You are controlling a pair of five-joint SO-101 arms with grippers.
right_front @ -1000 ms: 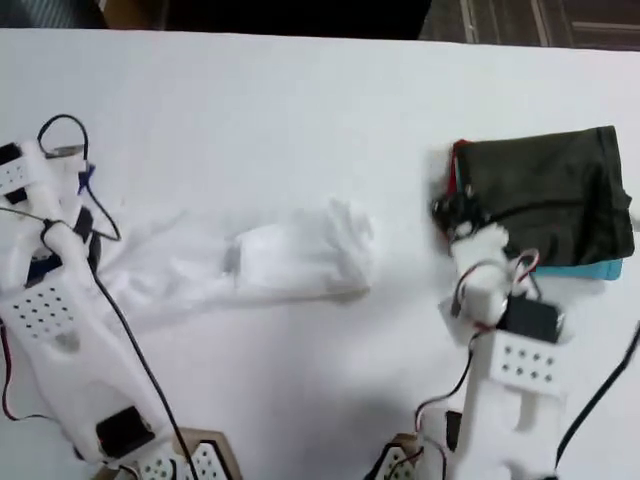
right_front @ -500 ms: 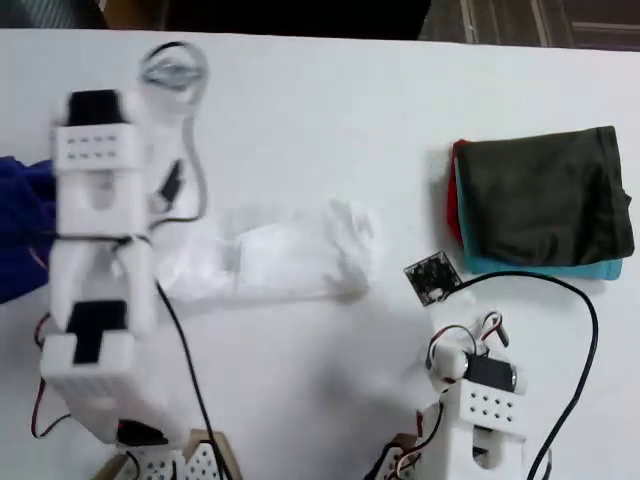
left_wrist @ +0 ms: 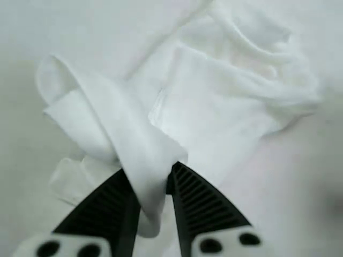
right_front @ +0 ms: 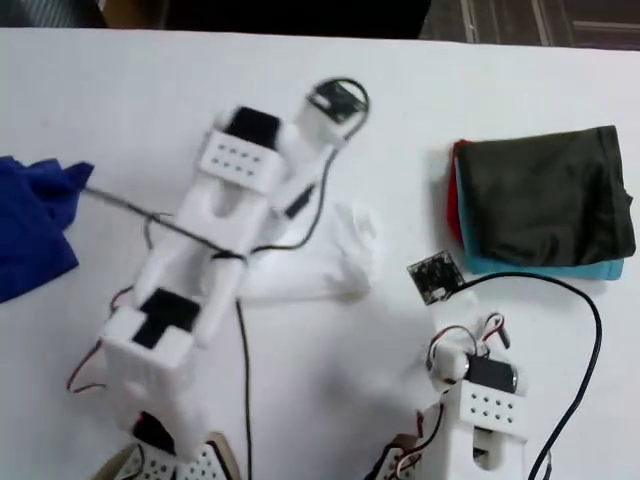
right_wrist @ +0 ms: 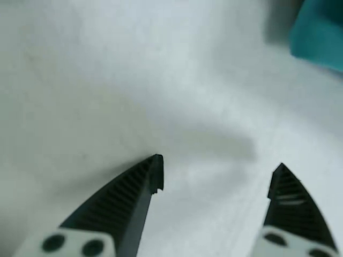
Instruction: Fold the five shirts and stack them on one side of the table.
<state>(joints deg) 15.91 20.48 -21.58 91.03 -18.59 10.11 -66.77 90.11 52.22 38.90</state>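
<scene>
White tabletop (right_front: 420, 110) all round, and the left gripper (left_wrist: 150, 174) is pinched tight on a fold of the white shirt (left_wrist: 225, 101). Cloth drapes over and between its fingers, and the rest of the garment is bunched on the table just beyond the tips. I'd say that grip is meant for pulling a flap across. The right gripper (right_wrist: 218, 163) hangs wide open over bare table with nothing in it, and the folded stack (right_front: 545, 195) sits just past its fingertips; it looks parked clear. A blue shirt (right_front: 35, 220) lies crumpled well off to the left of the left arm, cut by the edge. From above, that arm covers much of the white shirt, white on white blurs its outline, and the stack's lower layers peek out as red and teal edges.
</scene>
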